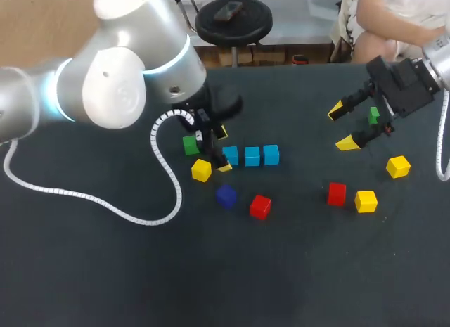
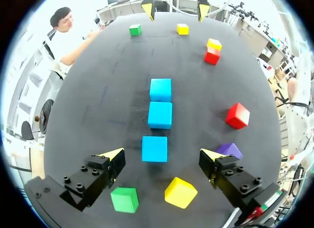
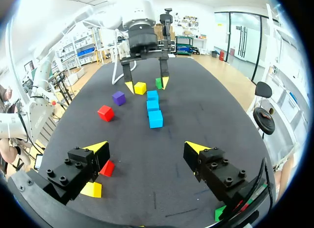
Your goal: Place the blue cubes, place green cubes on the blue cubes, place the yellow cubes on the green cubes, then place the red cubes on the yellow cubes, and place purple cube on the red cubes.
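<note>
On dark counter [image 1: 105, 271], small green hard-looking cube [image 1: 190, 145] just beside spread, empty left jaws, near row of three blue cubes [image 1: 252, 155]; likely light, stiff, best pinched across opposite flat faces; right jaws likewise spread, empty.

Left gripper [image 2: 161, 156] spread wide.
Three blue cubes [image 2: 160, 115] lined toward its 12 o'clock; green cube [image 2: 124, 199], yellow cube [image 2: 180, 192] at 6.

Robot lab: dark table [image 1: 84, 271], robot arm [image 1: 112, 88]
</note>
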Motion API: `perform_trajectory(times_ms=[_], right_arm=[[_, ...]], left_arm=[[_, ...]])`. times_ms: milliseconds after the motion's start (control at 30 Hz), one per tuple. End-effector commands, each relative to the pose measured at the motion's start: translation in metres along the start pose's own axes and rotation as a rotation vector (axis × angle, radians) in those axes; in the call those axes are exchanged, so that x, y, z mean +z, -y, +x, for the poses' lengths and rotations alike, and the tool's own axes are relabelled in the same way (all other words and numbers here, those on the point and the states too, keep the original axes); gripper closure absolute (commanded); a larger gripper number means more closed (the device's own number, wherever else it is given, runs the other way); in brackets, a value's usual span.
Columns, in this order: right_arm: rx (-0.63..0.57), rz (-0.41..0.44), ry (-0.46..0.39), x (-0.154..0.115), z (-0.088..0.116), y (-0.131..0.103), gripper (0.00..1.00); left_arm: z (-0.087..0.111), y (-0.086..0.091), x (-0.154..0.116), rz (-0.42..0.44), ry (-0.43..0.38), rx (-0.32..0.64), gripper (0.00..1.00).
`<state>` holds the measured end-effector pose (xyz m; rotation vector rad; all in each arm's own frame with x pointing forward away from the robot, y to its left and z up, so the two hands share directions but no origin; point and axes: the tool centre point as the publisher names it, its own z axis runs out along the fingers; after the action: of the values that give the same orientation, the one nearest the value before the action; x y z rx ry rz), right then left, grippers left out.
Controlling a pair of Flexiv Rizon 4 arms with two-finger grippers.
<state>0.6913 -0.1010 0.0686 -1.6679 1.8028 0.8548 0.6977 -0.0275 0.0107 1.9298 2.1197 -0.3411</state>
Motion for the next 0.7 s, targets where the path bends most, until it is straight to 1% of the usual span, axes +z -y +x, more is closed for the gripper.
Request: perform_trajectory(times_ms=[33,333,367,433,567,600,667,700], right_arm=[[-0.001,0.000,0.001,0.0000,0.0001,-0.0002,0.00],[-0.001,0.000,0.001,0.0000,0.0001,-0.0002,0.00],[-0.001,0.000,0.001,0.0000,0.0001,-0.0002,0.00],[-0.001,0.000,0.001,0.0000,0.0001,-0.0002,0.00],[-0.001,0.000,0.001,0.0000,0.0001,-0.0002,0.00],[-0.001,0.000,0.001,0.0000,0.0001,-0.0002,0.00],[-0.001,0.000,0.001,0.0000,0.0001,-0.0002,0.00],[-0.001,0.000,0.001,0.0000,0.0001,-0.0002,0.00]], left_arm=[[-0.0038,-0.0123,0.0096,0.030,-0.006,-0.001,0.00],[0.0005,-0.0127,0.0107,0.038,0.008,-0.013,0.00],[0.0006,-0.0125,0.0110,0.038,0.009,-0.013,0.02],[0.0003,-0.0118,0.0122,0.040,0.008,-0.012,0.08],[-0.0009,-0.0107,0.0150,0.046,0.009,-0.009,0.11],[-0.0011,-0.0105,0.0153,0.047,0.009,-0.008,0.13],[-0.0011,-0.0104,0.0155,0.047,0.010,-0.007,0.18],[-0.0009,-0.0104,0.0155,0.046,0.009,-0.007,0.25]])
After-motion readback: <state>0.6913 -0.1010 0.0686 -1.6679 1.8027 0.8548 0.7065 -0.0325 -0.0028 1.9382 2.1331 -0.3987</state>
